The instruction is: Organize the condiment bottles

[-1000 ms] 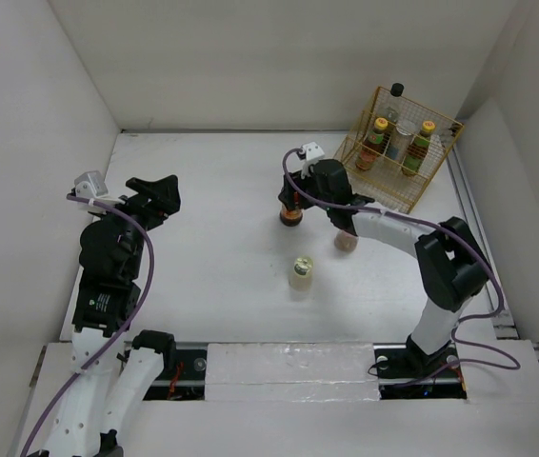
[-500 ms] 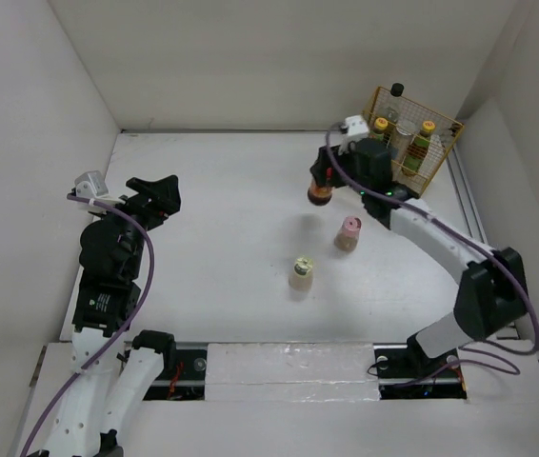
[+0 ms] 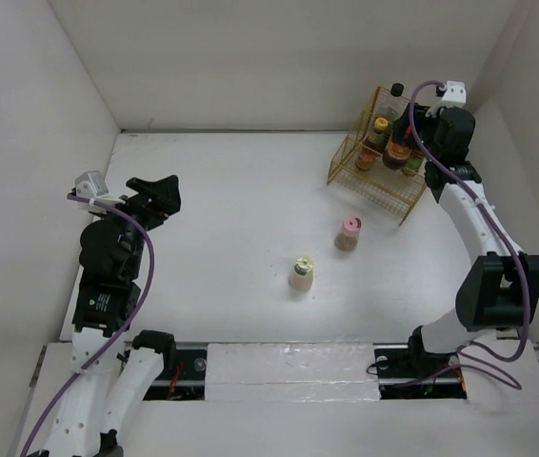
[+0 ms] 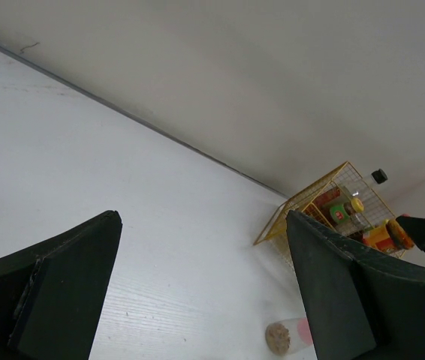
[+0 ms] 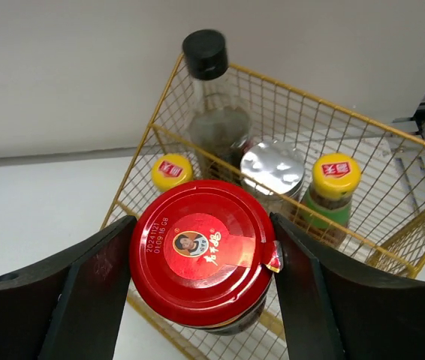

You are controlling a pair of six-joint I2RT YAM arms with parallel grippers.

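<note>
My right gripper (image 5: pixel 201 247) pinching red-lidded glass jar (image 5: pixel 197 240) just above yellow wire basket (image 3: pixel 369 181). Left gripper (image 3: pixel 160 190) spread wide, empty, far left. Pink-capped bottle (image 3: pixel 348 233), cream-capped bottle (image 3: pixel 300 272) near each other on white tabletop (image 3: pixel 231 190).

Glossy-topped red-lidded jar (image 5: pixel 201 251); shiny metallic silver cap (image 5: pixel 272 169); wire basket (image 3: pixel 374 183); matt white table (image 3: pixel 222 200).

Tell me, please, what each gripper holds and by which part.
The right gripper holds the red-lidded glass jar by opposite sides near its lid; the left gripper holds nothing.
</note>
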